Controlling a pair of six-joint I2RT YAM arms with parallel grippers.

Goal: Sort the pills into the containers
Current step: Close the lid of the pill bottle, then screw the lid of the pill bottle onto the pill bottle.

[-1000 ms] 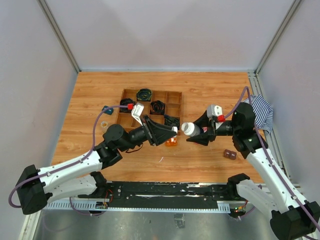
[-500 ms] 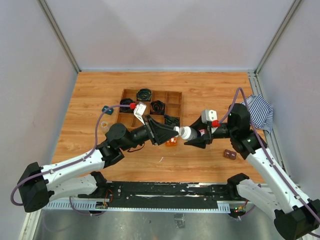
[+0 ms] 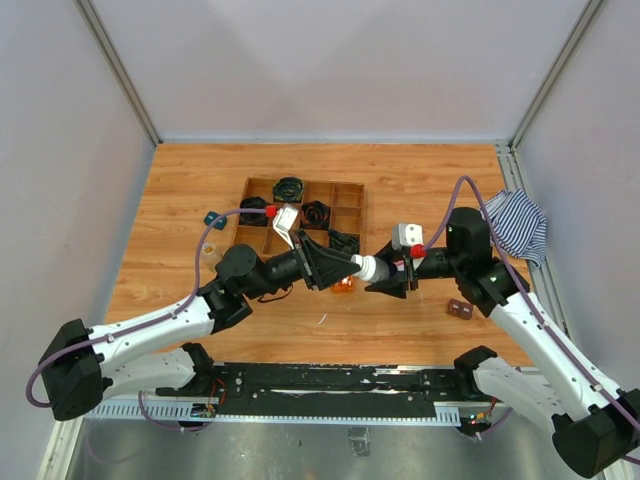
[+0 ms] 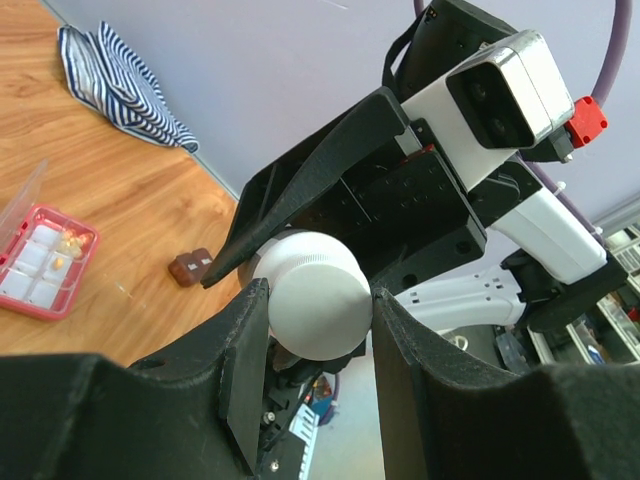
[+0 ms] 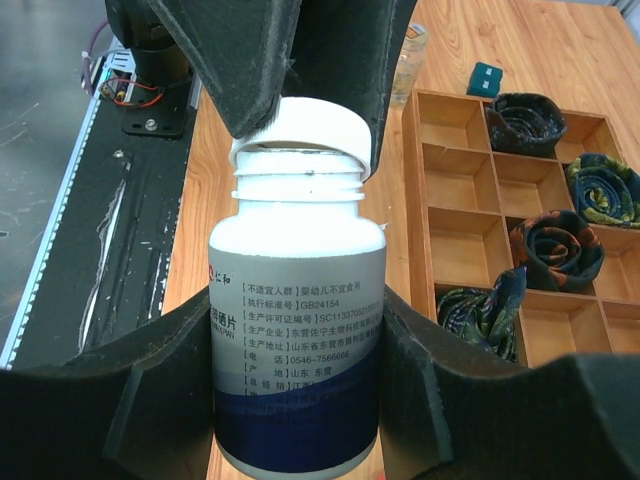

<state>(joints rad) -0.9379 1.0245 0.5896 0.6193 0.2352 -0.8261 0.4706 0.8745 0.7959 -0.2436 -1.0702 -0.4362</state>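
**Bottle held between both grippers, cap in the left, body in the right**

The bottle [image 5: 297, 330] is held clear of the table [image 4: 110, 185], lying roughly level between the two arms. Its labelled body is clamped by the right gripper [image 3: 392, 271], whose jaws are set partly apart, one against each side of the body. The cap end is pointed away from that gripper, toward the left arm.

The white cap [image 5: 300, 125] is gripped by the left gripper [image 4: 318, 305]. The jaws are drawn in fairly narrow, and a finger [image 4: 245, 345] is pressed against each side of the ribbed rim. The cap is tilted over the bottle's mouth, not seated, with a ring of the neck showing beneath it; it is not screwed tight. The two grippers are brought nose to nose, with only the neck of the bottle between them.

From the left wrist camera, a pink box [image 4: 45, 262] is seen on the table below the left gripper and off to its side. Its clear lid is open, and a few small yellowish pills [image 4: 68, 240] lie in one compartment. Further out beyond the box a small brown block [image 4: 190, 268] is seen, and further still a striped cloth [image 4: 115, 80] at the table's edge.

From the right wrist camera, a wooden tray [image 5: 408, 230] is seen beside the right gripper, with dark coils [image 5: 555, 250] in several compartments. Past the tray's far corner, behind a finger of the left gripper, a small clear vial [image 5: 410, 55] is partly seen.
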